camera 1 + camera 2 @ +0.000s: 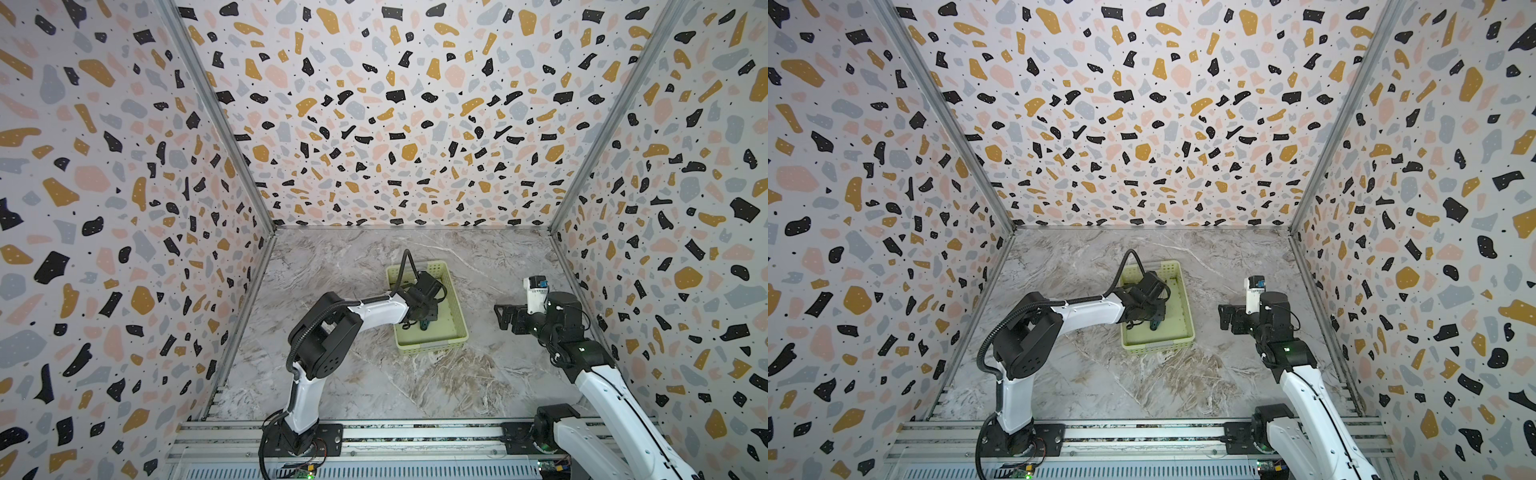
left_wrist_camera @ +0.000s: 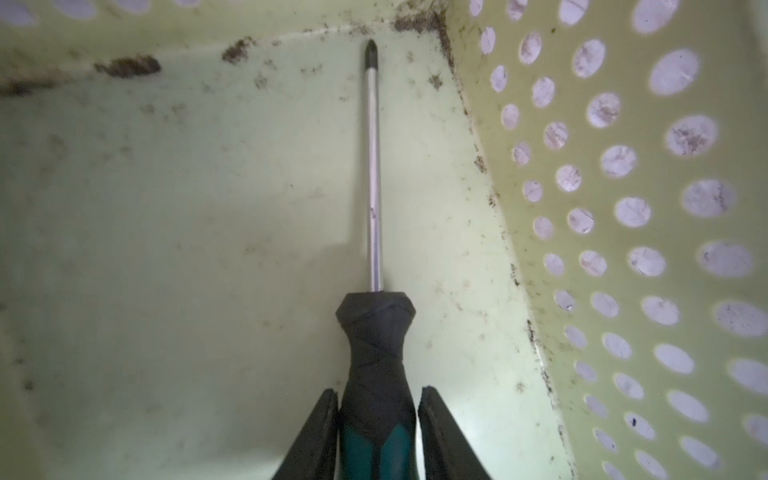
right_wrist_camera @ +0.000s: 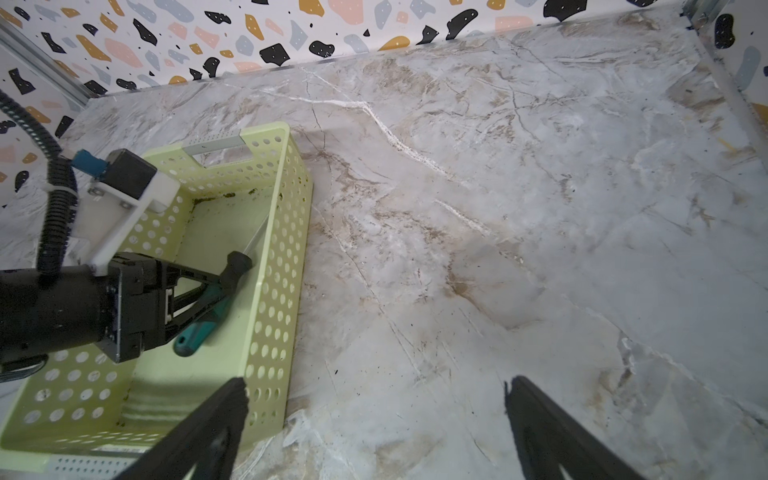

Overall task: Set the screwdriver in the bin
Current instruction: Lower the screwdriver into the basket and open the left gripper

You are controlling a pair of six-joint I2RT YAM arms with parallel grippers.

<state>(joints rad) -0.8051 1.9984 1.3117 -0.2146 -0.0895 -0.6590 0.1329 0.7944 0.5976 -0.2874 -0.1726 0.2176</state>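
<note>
Left end effector (image 2: 378, 392): down inside the bin (image 2: 623, 216), jaws close on either side of the screwdriver (image 2: 374, 332) handle with little or no gap. I cannot tell whether it is gripping or has let go.

Screwdriver: wholly within the bin walls, low over the base. Tip points toward a corner and the shaft runs near the perforated side wall. Contact with the base is unclear.

Right end effector (image 3: 376, 383): jaws spread wide, empty, over the marble surface (image 3: 519, 216) beside the bin.

Judgement: carry to the bin is done and placement is nearly complete. Remaining: confirm release, then lift the left arm clear without dragging the tool out.
</note>
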